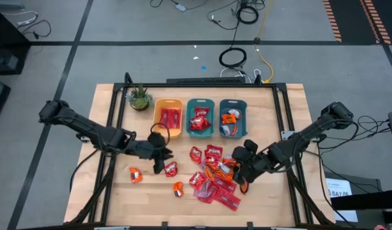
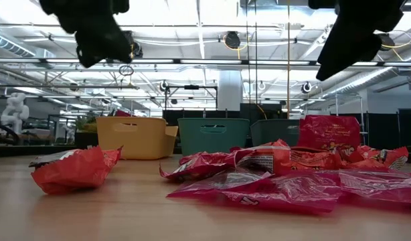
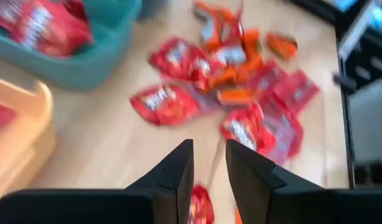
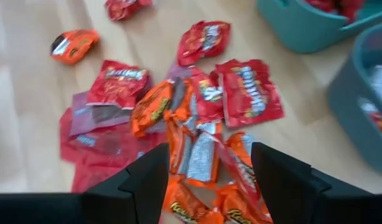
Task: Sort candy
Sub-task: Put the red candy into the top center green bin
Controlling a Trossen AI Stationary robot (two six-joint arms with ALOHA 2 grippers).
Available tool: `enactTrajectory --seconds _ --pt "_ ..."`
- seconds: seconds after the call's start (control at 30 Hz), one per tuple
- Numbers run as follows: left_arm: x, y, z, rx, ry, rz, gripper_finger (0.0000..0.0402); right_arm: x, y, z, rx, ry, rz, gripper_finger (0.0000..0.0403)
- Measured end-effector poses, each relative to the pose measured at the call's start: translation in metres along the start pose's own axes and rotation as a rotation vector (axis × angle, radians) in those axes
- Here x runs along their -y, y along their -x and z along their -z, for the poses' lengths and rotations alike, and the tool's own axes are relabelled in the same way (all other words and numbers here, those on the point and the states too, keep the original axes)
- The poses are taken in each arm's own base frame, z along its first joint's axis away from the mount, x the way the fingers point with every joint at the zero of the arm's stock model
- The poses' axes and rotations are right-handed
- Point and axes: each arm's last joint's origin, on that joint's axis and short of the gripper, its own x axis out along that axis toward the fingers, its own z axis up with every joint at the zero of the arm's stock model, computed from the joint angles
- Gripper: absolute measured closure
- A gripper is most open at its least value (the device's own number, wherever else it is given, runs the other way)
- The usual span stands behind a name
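The candy lies in a loose pile (image 1: 212, 176) of red, pinkish-red and orange packets on the wooden table, right of centre. Stray pieces lie to its left: a red one (image 1: 171, 168) and two orange ones (image 1: 135, 174) (image 1: 177, 188). My left gripper (image 1: 163, 160) hovers above the table just left of the pile, over the stray red piece (image 3: 200, 205). Its fingers (image 3: 208, 146) stand a narrow gap apart with nothing between them. My right gripper (image 1: 242, 177) hangs over the pile's right edge, half open (image 4: 206, 152) above orange packets (image 4: 197, 155), clear of them.
Three bins stand in a row behind the pile: a yellow one (image 1: 168, 118), a teal one (image 1: 200, 118) and a grey-blue one (image 1: 233, 118), each with some candy in it. A small potted plant (image 1: 139, 98) stands at the far left corner. Bare wood lies along the near edge.
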Motion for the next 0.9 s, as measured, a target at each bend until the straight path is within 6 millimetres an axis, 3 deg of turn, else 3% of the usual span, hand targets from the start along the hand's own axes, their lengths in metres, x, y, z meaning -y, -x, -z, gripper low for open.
enactTrajectory --seconds 0.23,0.5,0.73,0.9 --pt "0.001 0.000 0.008 -0.109 0.087 0.075 0.0297 0.002 -0.003 -0.004 -0.040 0.117 -0.047 0.0186" --pt "0.005 -0.005 0.026 -0.037 -0.051 0.161 0.0297 0.003 -0.005 -0.004 -0.058 0.267 -0.050 0.0186" --pt "-0.008 -0.017 0.056 0.063 -0.033 0.279 0.0297 0.004 -0.033 0.004 -0.182 0.292 0.003 0.0186" --pt "-0.016 -0.014 0.061 0.112 -0.073 0.303 0.0297 0.007 -0.056 0.009 -0.241 0.290 0.066 0.0196"
